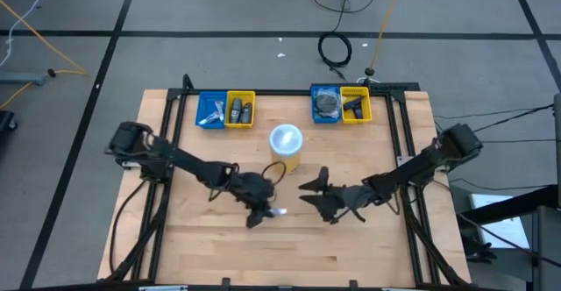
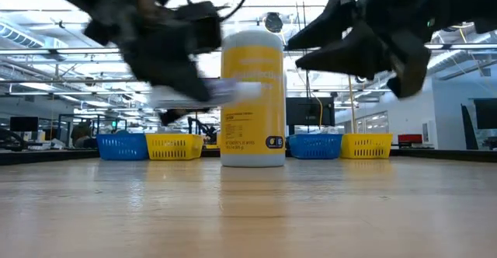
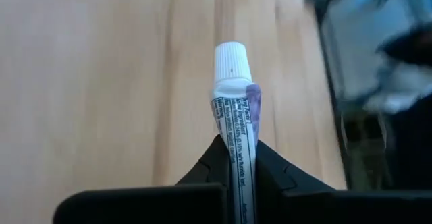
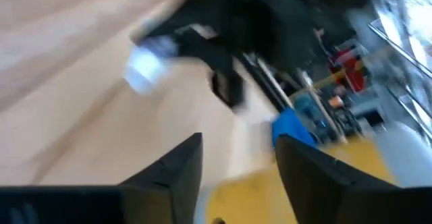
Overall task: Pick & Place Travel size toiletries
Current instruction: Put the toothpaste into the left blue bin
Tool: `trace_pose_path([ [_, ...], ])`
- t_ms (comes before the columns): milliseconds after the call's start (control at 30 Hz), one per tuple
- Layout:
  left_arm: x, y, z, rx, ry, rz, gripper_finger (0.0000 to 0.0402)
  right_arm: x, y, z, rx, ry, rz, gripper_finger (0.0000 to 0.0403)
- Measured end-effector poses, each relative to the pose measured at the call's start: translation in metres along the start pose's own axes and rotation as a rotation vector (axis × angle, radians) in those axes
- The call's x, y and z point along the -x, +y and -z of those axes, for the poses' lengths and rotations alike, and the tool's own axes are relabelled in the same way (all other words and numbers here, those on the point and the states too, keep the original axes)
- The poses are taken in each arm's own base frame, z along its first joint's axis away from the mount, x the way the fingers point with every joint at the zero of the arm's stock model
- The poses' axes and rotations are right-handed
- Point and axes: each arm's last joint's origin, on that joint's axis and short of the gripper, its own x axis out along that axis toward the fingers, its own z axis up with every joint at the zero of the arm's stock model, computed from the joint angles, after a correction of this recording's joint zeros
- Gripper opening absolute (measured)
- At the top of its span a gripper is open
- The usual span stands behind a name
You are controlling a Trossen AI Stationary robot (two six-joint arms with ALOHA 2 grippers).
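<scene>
My left gripper (image 1: 263,212) is near the table's middle, shut on a small white tube (image 3: 234,109) with a white cap. The tube also shows in the high view (image 1: 279,211) and in the low view (image 2: 233,92), above the table top. My right gripper (image 1: 313,188) is open and empty just to the right of it, its fingers (image 4: 182,170) pointing toward the left gripper. More toiletries lie in the bins at the far edge: small items in the left pair (image 1: 237,110) and dark ones in the right pair (image 1: 328,103). My left gripper pinches the tube's printed body (image 3: 237,158) between its two fingers, back from the cap. The fingers lie along the tube. The capped end (image 3: 232,62) sticks out past the fingertips toward the table's right. The tube is lifted clear of the table.
A yellow canister with a white lid (image 1: 286,144) stands just beyond the two grippers. A blue bin (image 1: 210,110) and a yellow bin (image 1: 240,109) stand at the far left, and another blue bin (image 1: 325,104) and yellow bin (image 1: 355,103) at the far right. Bare wood (image 1: 289,256) lies nearer.
</scene>
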Motion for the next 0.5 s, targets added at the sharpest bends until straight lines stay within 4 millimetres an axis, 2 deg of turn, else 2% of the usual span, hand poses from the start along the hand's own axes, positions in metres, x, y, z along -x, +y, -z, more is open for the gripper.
trace_pose_path([
  [133, 0.022, -0.021, 0.03, 0.024, 0.253, -0.12, 0.0022, 0.016, -0.012, 0.001, -0.08, -0.018, 0.037, 0.0209],
  [200, 0.036, -0.026, 0.047, 0.069, 0.358, -0.252, 0.0023, 0.022, -0.015, 0.003, -0.121, -0.032, 0.046, 0.0216],
  [267, 0.054, -0.024, 0.057, 0.122, 0.409, -0.439, 0.0023, 0.028, -0.016, 0.008, -0.155, -0.035, 0.051, 0.0218],
  [367, 0.082, -0.011, 0.056, 0.19, 0.358, -0.719, 0.0023, 0.034, -0.017, 0.016, -0.2, -0.045, 0.07, 0.0216],
  [500, 0.121, 0.027, 0.035, 0.325, 0.238, -0.991, 0.0023, 0.038, -0.016, 0.025, -0.251, -0.062, 0.091, 0.0209],
])
